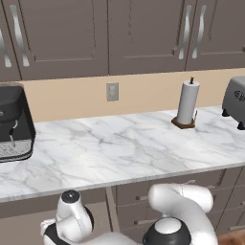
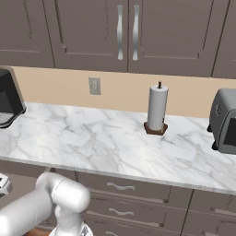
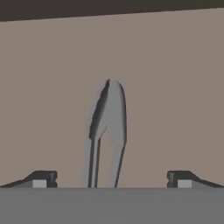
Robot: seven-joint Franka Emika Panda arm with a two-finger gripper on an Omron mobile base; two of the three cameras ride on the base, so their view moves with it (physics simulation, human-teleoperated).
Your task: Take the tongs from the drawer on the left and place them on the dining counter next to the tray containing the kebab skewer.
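Outside the closed drawer (image 3: 175, 87), your gripper (image 3: 112, 179) hangs with its fingers spread wide apart, straddling the grey handle on the drawer front, so closing should catch it.

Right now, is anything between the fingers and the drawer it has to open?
Nothing visible stands in the way. In the hand view the open fingers face the grey-brown drawer front. Its silver handle rises in the gap between them, and no other object lies in that gap.
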